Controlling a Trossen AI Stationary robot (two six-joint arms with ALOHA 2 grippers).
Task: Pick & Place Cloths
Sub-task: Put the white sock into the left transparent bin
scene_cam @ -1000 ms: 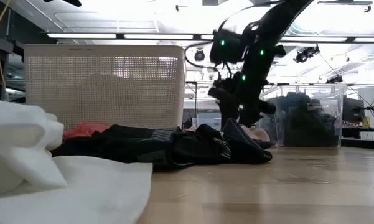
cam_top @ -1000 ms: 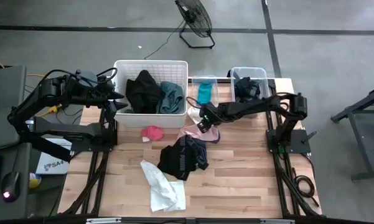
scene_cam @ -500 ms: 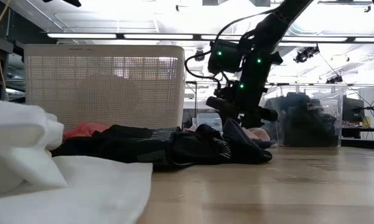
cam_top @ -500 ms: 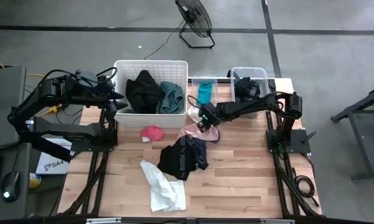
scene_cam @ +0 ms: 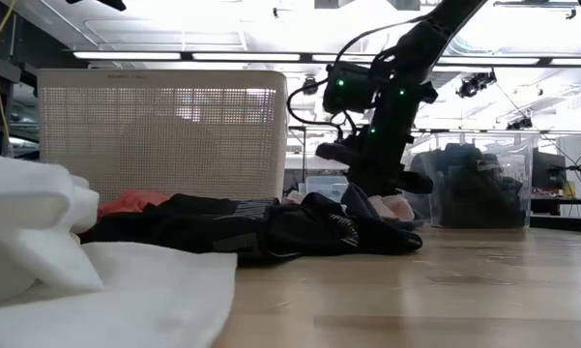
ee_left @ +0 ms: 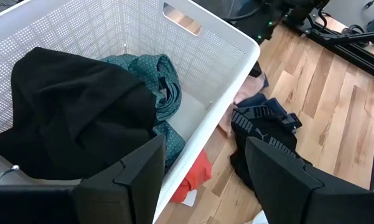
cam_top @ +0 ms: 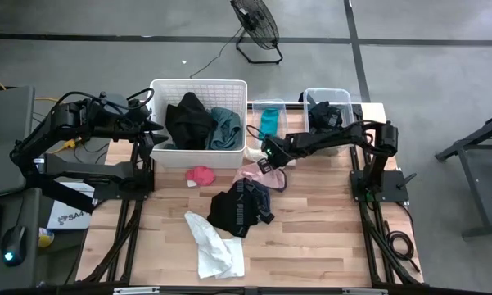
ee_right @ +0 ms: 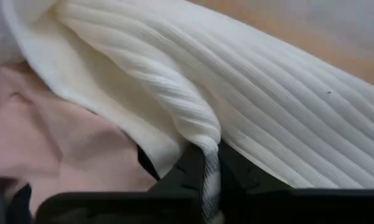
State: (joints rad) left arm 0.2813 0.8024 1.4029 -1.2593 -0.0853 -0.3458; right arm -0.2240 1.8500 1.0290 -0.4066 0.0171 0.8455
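A cream-white ribbed cloth (cam_top: 252, 174) lies on the table in front of the white basket's (cam_top: 198, 84) right corner. My right gripper (cam_top: 267, 163) is down on this cloth and shut on it. A black garment (cam_top: 239, 205), a white cloth (cam_top: 214, 247) and a small red cloth (cam_top: 200, 174) lie on the wood nearby. A black cloth (ee_left: 68, 106) and a teal cloth (ee_left: 152, 81) lie inside the basket. My left gripper (ee_left: 205, 146) hovers open above the basket's left side, touching nothing. My right gripper pinches a raised fold of the ribbed cloth (ee_right: 202, 134) between its two fingers (ee_right: 187, 168). It comes steeply from above, slanting in from the table's right. The rest of the cloth still lies on the table, beside a pink cloth.
Two clear tubs stand at the far edge right of the basket. One (cam_top: 270, 119) holds something teal and the other (cam_top: 327, 111) holds dark cloth. Bare wood (cam_top: 327, 229) stretches along the near right of the table.
My right gripper has sunk a little onto the pale ribbed cloth, rolled at the wrist, and shut on a fold of it. The cloths on the table lie where they were.
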